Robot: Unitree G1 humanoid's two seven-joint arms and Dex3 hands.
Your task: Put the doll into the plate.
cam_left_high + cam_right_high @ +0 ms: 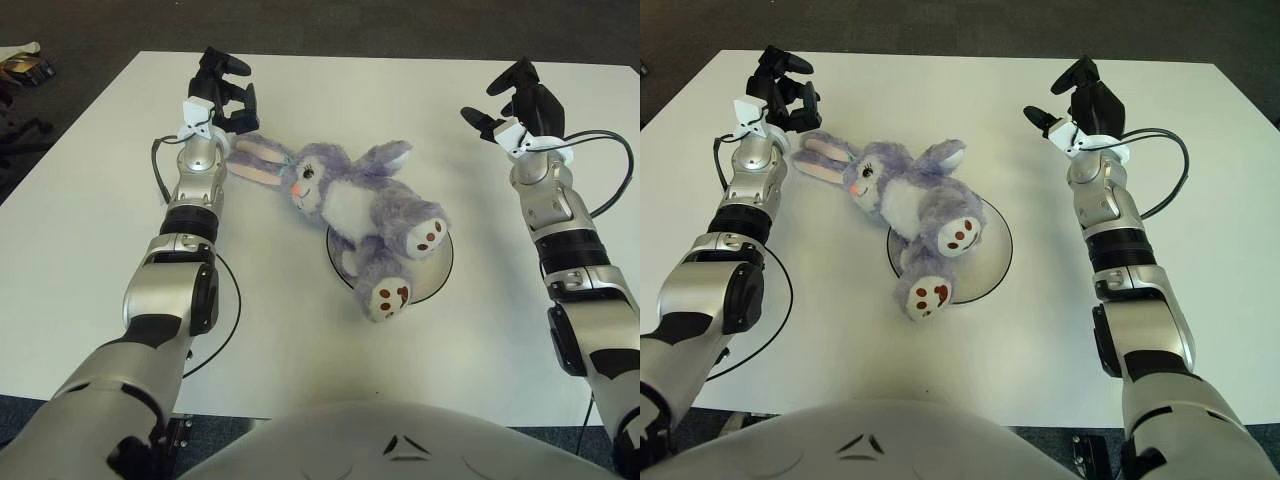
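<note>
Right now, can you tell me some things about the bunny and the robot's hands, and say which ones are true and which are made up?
1. The purple bunny doll lies partly on the plate. True.
2. The bunny's head is over the plate. False: its legs and bottom are over the plate; its head lies on the white table.
3. The left hand is beside the bunny's long ear. True.
4. The right hand is holding the bunny. False: it is apart from the doll, far to its right, fingers open.
5. The bunny's feet have brown paw prints. True.
</note>
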